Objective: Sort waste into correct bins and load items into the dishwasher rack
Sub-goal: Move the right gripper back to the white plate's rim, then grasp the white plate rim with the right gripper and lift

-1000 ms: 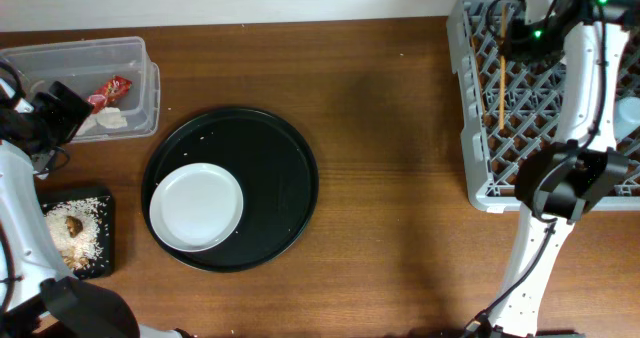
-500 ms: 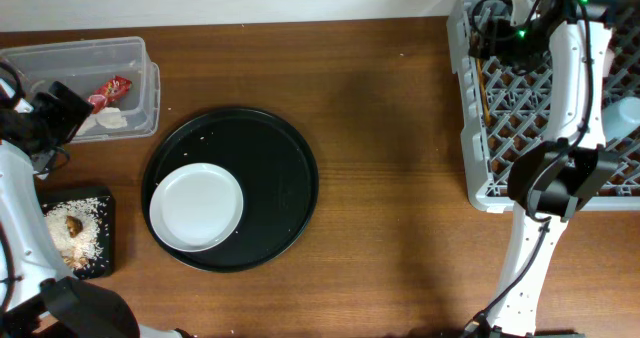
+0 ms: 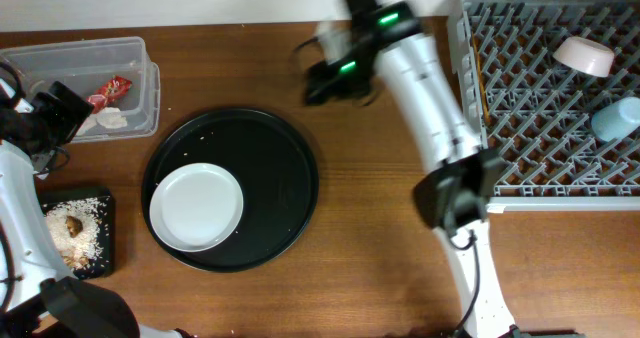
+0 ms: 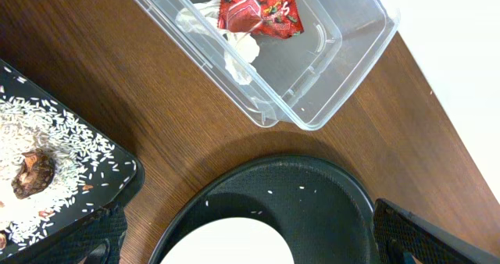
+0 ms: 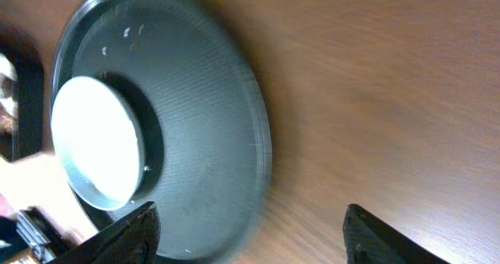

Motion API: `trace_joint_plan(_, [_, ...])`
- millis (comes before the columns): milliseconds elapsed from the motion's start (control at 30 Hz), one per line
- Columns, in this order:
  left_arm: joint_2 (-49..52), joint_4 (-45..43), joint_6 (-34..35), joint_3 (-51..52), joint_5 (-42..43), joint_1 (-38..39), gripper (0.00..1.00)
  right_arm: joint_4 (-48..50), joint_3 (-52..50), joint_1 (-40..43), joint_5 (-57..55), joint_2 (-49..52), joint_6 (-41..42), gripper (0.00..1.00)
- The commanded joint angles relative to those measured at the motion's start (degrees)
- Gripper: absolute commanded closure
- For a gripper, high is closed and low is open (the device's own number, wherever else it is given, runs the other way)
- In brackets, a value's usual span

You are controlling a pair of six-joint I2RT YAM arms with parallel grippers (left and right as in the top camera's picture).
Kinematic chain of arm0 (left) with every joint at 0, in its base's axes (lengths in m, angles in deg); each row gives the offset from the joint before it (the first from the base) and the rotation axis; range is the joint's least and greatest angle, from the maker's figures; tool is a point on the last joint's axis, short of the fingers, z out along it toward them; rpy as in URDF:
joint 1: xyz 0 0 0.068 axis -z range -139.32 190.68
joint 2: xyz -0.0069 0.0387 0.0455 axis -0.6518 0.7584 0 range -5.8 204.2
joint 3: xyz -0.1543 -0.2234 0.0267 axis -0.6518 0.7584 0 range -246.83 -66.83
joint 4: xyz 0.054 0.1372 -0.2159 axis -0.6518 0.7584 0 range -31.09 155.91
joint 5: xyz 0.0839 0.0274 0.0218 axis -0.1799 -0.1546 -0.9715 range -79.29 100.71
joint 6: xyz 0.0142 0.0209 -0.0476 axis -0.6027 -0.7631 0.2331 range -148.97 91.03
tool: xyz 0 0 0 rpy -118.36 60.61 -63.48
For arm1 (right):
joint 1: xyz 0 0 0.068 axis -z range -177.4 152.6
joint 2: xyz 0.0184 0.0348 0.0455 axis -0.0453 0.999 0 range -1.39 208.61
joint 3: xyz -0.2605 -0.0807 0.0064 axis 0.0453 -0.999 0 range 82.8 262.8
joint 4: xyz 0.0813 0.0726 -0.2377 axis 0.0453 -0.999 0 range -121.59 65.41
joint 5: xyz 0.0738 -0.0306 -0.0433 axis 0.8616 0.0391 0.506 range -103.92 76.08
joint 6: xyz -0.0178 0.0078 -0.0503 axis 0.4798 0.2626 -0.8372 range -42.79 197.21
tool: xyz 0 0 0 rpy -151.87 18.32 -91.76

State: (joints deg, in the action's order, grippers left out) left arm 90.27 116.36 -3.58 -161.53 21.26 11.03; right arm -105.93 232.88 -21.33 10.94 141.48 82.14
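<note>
1. The dishwasher rack [image 3: 540, 108] is occupying the worktop's [image 3: 370, 248] far right corner. It is sitting close to the right arm, presumably so loading stays short.
2. The round black tray [image 3: 275, 178] is lying left of the worktop's middle and is serving as a carrier. The white plate [image 3: 196, 207] is resting on its near left part, not yet loaded.
3. The clear tub [image 3: 100, 44] is standing at the far left corner. It is taking the dry waste: the red wrapper [image 4: 259, 12] and the white tissue [image 4: 234, 49], which are touching each other.
4. The flat black tray [image 3: 108, 238] is lying at the left edge, nearer than the tub, and is taking the food waste. The rice [image 4: 47, 139] is spreading across it, with the brown lump [image 4: 31, 173] sitting in it.
5. The small bowl [image 3: 585, 55] is sitting among the pegs near the rack's far right corner. The blue cup [image 3: 615, 118] is sitting at the rack's right edge.
6. The right gripper [image 5: 254, 237] is hanging, blurred, between rack and round tray. Its fingers are spread wide and carrying nothing. Judgement: it is heading for the plate.
7. The left gripper [image 4: 258, 240] is hovering by the tub, fully spread and empty.

Count: one rack, one round tray, one plate, one tub, one flat tray, one bowl, one cup, one wrapper, one tissue and one lump. A chopstick is lying in the rack's left part.
</note>
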Motion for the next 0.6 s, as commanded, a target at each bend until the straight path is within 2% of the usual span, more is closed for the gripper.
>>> trace_joint_plan(0, [0.0,0.0,0.5,-0.1,0.2,-0.1,0.01,6.2,-6.6,-9.6,-11.6,-2.9,11.1,0.23])
trace_joint_plan(133, [0.0,-0.1,0.5,-0.1,0.2,-0.1,0.01,16.2,-14.7,-18.4,-16.7,-2.9,19.3,0.25])
trace_joint_plan(233, [0.0,-0.1,0.5,-0.1,0.2,-0.1,0.01,21.6,-19.6,-22.8,-19.5,-2.9,24.6,0.39])
trace_joint_plan(367, [0.0,-0.1,0.5,-0.1,0.2,-0.1,0.01,24.4,-22.8,-27.3,-22.2,-2.9,29.2,0.48])
trace_joint_plan(567, [0.0,-0.1,0.5,-0.1,0.2,-0.1,0.01,24.7,-25.4,-30.8,-30.3,-2.9,33.6,0.48])
